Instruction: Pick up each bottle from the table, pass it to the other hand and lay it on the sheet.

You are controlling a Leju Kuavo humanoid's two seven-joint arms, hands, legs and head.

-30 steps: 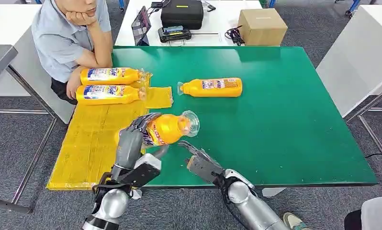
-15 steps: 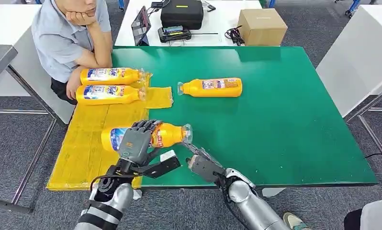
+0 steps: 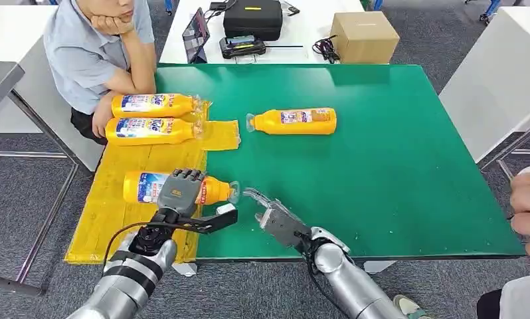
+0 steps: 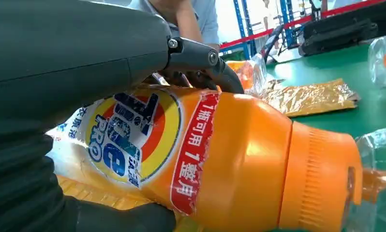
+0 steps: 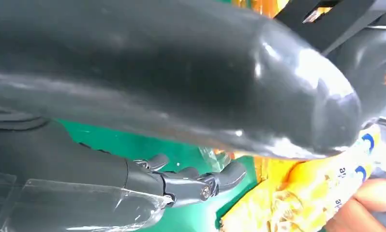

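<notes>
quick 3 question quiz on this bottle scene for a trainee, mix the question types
1. True or false: the left hand grips a bottle over the yellow sheet.
2. How many bottles lie on the bare green table, off the sheet?
3. The right hand is: A) holding a bottle B) holding nothing C) resting on the box

Key: 1 true; 2 one, the bottle on the green; 3 B
</notes>
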